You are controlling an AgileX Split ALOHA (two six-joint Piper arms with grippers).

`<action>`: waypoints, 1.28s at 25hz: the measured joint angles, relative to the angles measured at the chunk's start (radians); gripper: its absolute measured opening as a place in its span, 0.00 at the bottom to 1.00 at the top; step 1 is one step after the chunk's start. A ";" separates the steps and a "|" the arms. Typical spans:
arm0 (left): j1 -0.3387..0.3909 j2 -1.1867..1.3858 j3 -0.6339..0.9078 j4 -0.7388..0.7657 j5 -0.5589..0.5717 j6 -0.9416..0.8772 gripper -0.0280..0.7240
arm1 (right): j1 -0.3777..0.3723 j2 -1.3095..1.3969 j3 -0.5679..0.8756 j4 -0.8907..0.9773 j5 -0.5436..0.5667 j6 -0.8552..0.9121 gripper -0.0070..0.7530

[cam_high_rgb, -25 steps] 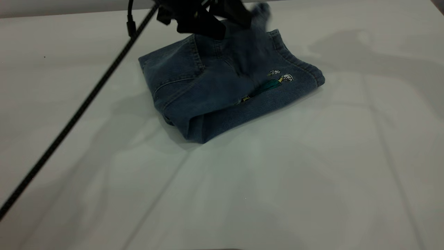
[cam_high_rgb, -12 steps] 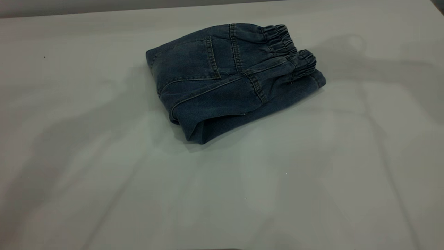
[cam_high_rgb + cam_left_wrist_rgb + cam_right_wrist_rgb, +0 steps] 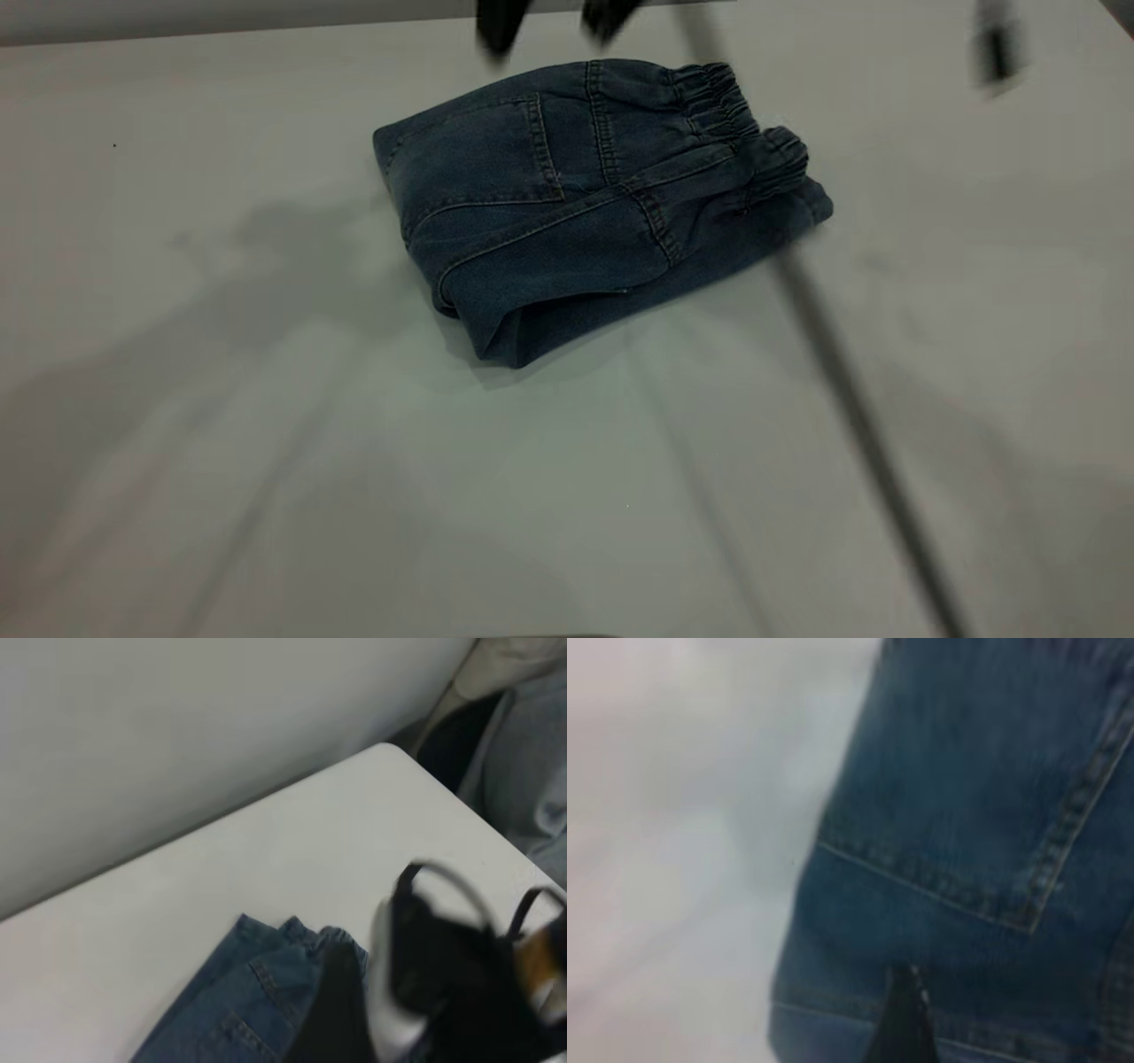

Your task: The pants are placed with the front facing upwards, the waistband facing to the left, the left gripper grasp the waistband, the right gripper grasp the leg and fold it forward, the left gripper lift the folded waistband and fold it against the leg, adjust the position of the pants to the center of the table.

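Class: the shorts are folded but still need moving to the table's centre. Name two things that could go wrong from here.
1. The folded blue denim pants lie loosely stacked; pushing one edge could unfold the top layer.
2. The gathered elastic waistband sits on top near the right end; a blurred black gripper descending there might snag it and drag it across the white table.

Exterior camera: set outside the rig, looking down at a slant across the table (image 3: 266,496), with the folded pants (image 3: 585,204) toward the far edge. Left wrist camera: higher, facing a table corner and a pale wall (image 3: 177,744) (black hardware fills its near field). Right wrist camera: very close on denim; all three views share the pants.
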 joint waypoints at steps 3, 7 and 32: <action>0.000 0.000 0.032 -0.015 0.005 -0.002 0.82 | 0.062 0.089 -0.081 -0.170 0.021 0.142 0.68; 0.000 0.000 0.058 -0.016 0.040 -0.002 0.82 | 0.075 0.190 -0.178 -0.272 0.095 0.229 0.68; -0.001 0.000 0.063 -0.053 0.116 -0.002 0.82 | 0.058 0.343 -0.223 -0.138 0.210 0.553 0.68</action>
